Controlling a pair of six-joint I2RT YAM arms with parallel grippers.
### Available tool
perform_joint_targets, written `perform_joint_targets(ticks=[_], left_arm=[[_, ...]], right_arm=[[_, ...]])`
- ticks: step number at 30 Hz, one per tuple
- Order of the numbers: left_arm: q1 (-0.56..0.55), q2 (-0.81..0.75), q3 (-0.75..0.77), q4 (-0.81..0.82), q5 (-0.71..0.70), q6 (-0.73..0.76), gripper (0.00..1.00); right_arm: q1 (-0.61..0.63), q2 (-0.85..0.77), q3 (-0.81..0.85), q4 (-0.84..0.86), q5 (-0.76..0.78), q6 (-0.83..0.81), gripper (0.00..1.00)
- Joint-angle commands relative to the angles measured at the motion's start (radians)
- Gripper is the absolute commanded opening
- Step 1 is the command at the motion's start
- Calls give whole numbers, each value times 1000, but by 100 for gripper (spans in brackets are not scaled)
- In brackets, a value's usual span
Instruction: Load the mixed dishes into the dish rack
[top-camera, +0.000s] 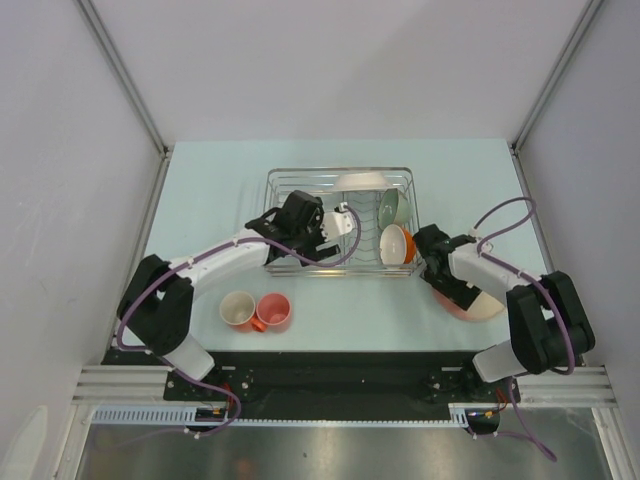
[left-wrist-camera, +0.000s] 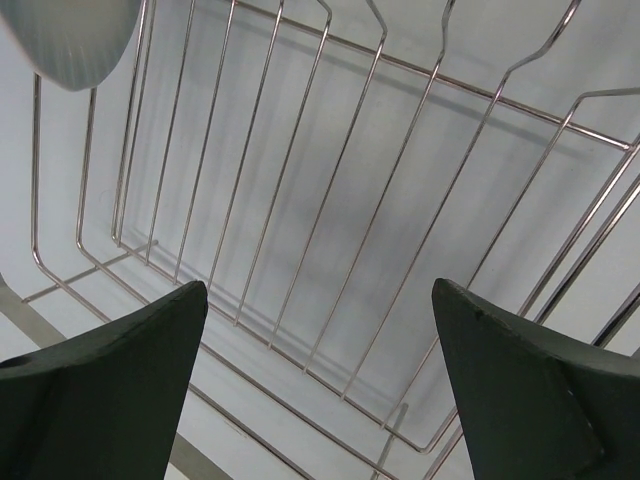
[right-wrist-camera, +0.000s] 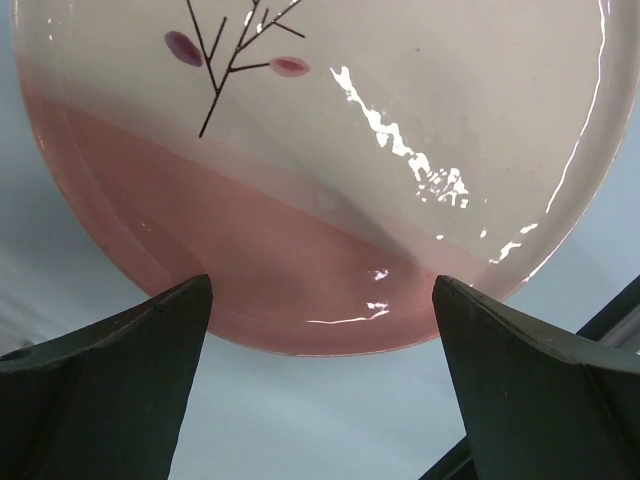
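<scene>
The silver wire dish rack (top-camera: 290, 182) stands mid-table with a white dish (top-camera: 360, 180), a pale green bowl (top-camera: 390, 207) and an orange-and-white bowl (top-camera: 397, 244) in its right half. My left gripper (top-camera: 340, 222) hangs open over the rack's bare wires (left-wrist-camera: 330, 200), nothing between its fingers (left-wrist-camera: 318, 300). The pink-and-cream plate (top-camera: 478, 305) lies flat right of the rack. My right gripper (top-camera: 447, 285) is open just above it, and the plate's near pink rim (right-wrist-camera: 320, 300) shows between the fingers (right-wrist-camera: 320, 380). A cream cup (top-camera: 237, 309) and an orange-red mug (top-camera: 273, 311) sit side by side front left.
White walls enclose the table on the left, back and right. The arm bases and a black rail run along the near edge. A pale dish (left-wrist-camera: 70, 40) shows at the upper left of the left wrist view.
</scene>
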Motion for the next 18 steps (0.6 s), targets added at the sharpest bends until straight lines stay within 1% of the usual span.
perform_joint_targets(ticks=[1,4,7,10,14,15,18], left_arm=[[11,-31,41,-48,16,-18,100],[41,-76,116,-101,17,-4,100],[74,-107,215,-181,69,-10,100],[81,-156,256,-238,102,-9,100],[79,-202,263,-353,213,-21,100],[73,-208,244,-397,230,-19,100],[56,-226,178,-434,259,-1,100]], right_arm=[[59,4,-89,-92,-132,39,100],[59,-17,-91,-94,-142,43,100],[67,-15,-91,-90,-148,45,100],[70,-21,-91,-97,-147,45,100],[76,-38,-91,-107,-144,49,100],[77,-40,-91,-109,-142,52,100],[87,-47,-91,-112,-144,60,100]])
